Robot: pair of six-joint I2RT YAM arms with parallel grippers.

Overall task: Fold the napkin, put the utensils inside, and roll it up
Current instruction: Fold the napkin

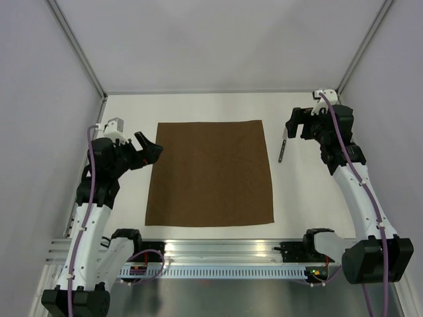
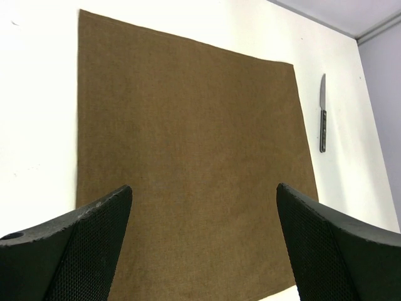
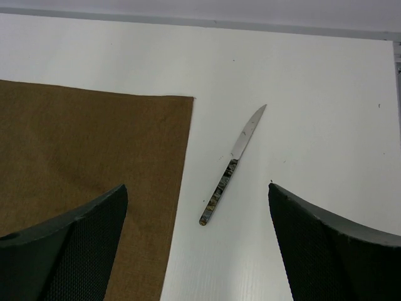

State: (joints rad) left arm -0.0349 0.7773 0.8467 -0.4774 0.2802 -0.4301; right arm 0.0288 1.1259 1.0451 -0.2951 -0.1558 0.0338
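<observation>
The dark brown napkin [image 1: 210, 174] lies spread flat and square on the white table; it also shows in the left wrist view [image 2: 188, 157] and the right wrist view [image 3: 88, 157]. The knife [image 1: 282, 146], silver blade and dark handle, lies just right of the napkin's far right corner, apart from it; it shows too in the right wrist view [image 3: 230, 168] and the left wrist view [image 2: 322, 113]. My left gripper [image 1: 151, 146] is open and empty above the napkin's left edge. My right gripper [image 1: 296, 123] is open and empty above the knife.
The white table [image 1: 310, 191] is bounded by grey walls at the back and sides. A metal rail [image 1: 218, 254] with both arm bases runs along the near edge.
</observation>
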